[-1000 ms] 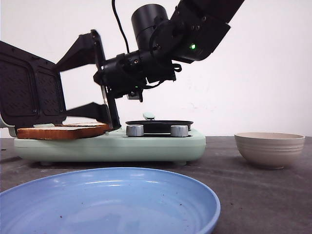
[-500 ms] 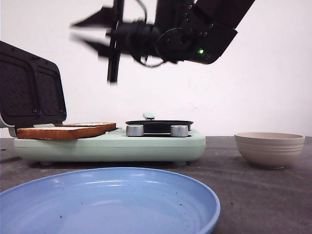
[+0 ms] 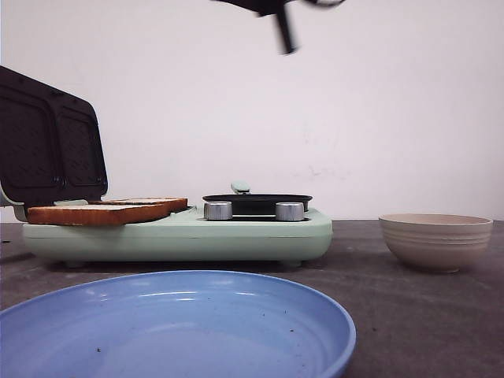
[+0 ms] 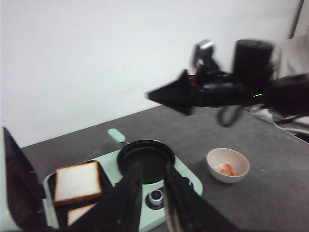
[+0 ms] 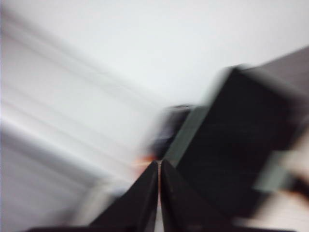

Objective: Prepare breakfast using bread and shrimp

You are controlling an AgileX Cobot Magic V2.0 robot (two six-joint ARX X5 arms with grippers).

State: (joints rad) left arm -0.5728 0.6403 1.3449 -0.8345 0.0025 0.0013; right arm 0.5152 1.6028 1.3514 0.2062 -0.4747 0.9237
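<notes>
The open sandwich maker (image 3: 177, 236) stood untouched. We had lifted the right arm off it within the last second, almost out of the front view. The right gripper (image 5: 158, 165) showed its jaws pressed together, empty; the left gripper (image 4: 152, 170) hovered with jaws slightly apart, empty. The bread (image 3: 102, 211) lay on the maker's plate, so we judged that step done. The shrimp (image 4: 227, 169) waited in the bowl (image 3: 435, 240), likely next.
</notes>
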